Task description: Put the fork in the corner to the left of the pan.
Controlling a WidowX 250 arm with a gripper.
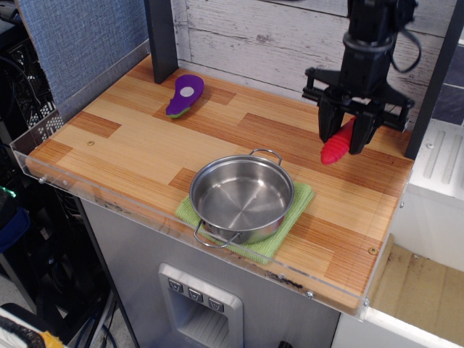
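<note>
Observation.image shows the claw (346, 138) pinching the fork (337, 146); no writing is legible.

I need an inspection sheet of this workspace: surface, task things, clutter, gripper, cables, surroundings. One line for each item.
Surface: striped wooden tabletop with a clear acrylic rim.
Fork: red handle of the fork hangs tilted in the gripper; tines hidden.
Pan: steel pan sits empty on a green cloth, near the front edge.
Corner: near-left corner holds nothing.
Clutter: purple eggplant toy lies at the back left.
Gripper: gripper is shut on the fork, above the table.
Cables: black cable runs along the arm.
Surroundings: white plank wall behind; dark post at back left.
</note>
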